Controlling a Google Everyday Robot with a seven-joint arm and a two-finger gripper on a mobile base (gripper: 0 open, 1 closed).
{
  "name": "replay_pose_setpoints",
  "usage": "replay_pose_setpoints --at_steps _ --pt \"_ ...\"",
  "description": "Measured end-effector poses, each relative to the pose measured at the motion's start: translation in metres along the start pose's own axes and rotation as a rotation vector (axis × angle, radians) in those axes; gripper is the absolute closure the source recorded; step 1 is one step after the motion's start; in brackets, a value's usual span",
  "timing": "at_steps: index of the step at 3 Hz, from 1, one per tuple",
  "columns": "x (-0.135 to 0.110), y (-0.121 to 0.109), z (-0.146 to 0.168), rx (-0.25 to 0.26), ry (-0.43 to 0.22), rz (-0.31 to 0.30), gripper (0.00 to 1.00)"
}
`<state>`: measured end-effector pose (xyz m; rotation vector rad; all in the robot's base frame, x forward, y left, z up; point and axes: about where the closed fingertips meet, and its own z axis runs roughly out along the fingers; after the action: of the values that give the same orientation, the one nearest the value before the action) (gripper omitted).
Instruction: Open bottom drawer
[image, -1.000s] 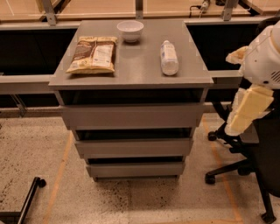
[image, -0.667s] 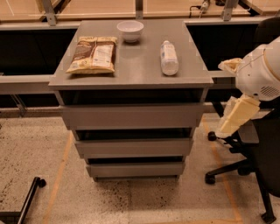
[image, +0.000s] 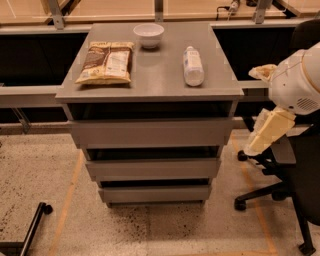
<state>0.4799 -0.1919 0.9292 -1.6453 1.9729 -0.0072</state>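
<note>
While my arm stands off to the side, I record the scene from the left: a brown-and-white crinkled snack bag (image: 106, 62), a small white round bowl (image: 148, 35) and a clear plastic bottle lying flat (image: 193, 66) rest on the grey cabinet top (image: 150, 82). Below, at the foot of the stack, the bottom drawer (image: 155, 193), a matte grey handle-less front, appears pushed in, with no interior showing. My cream-coloured gripper (image: 260, 140) hangs right of the cabinet, apart from every front, beside a black office chair (image: 295, 175); it is wide open. I judge nothing accomplished: approach, contact and pull all remain.
</note>
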Motion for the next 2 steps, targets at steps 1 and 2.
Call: replay_pose_setpoints --at_steps 1,2 --pt "0.003 0.011 0.024 -0.014 -0.02 0.032 0.0" --pt "0.018 0.025 0.078 -0.028 -0.029 0.071 0.0"
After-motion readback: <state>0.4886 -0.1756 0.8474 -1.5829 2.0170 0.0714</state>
